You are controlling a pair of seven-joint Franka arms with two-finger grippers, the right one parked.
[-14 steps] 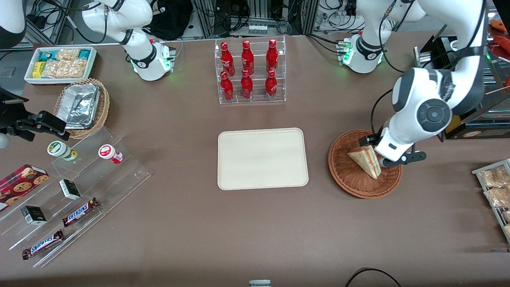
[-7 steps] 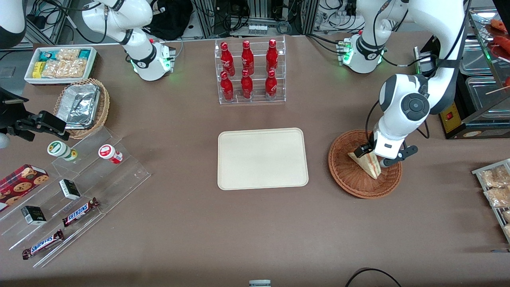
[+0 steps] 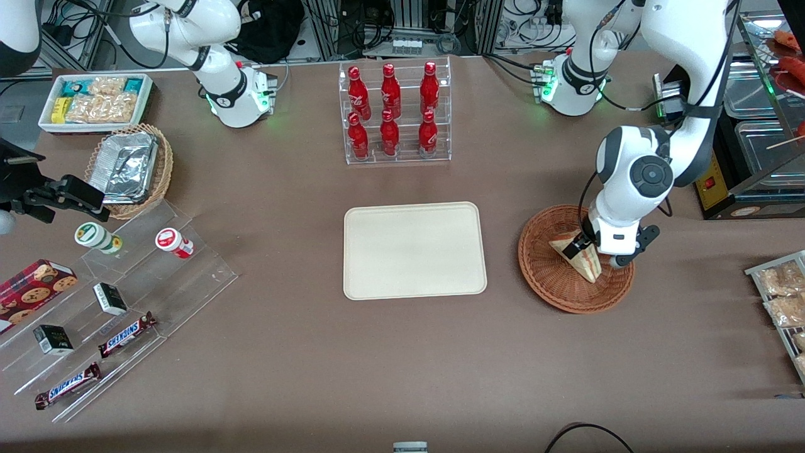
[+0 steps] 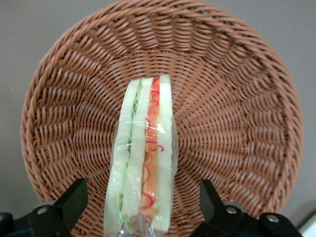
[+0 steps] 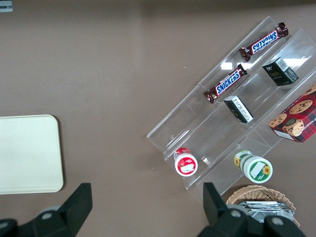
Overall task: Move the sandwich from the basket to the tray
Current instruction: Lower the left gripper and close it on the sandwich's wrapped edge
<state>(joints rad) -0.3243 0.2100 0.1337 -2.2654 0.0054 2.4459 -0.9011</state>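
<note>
The sandwich (image 3: 582,259), a plastic-wrapped wedge of pale bread with red and green filling, stands on edge in the reddish-brown wicker basket (image 3: 553,289) toward the working arm's end of the table. In the left wrist view the sandwich (image 4: 145,153) shows as a strip between the open fingers. My gripper (image 3: 590,255) is above the basket, directly over the sandwich. It is open (image 4: 143,205), with one finger (image 4: 74,200) on each side of the wedge and a gap to each. The cream tray (image 3: 414,250) lies empty at the table's middle and shows in the right wrist view (image 5: 27,153).
A clear rack of red bottles (image 3: 395,113) stands farther from the camera than the tray. Toward the parked arm's end are a tan basket with foil containers (image 3: 129,168), a white bin of snacks (image 3: 95,100) and a stepped acrylic stand with candy bars (image 3: 119,302). Snack packets (image 3: 780,296) lie beside the basket.
My arm has lowered over the basket. The gripper has come down toward the sandwich, which has not moved.
</note>
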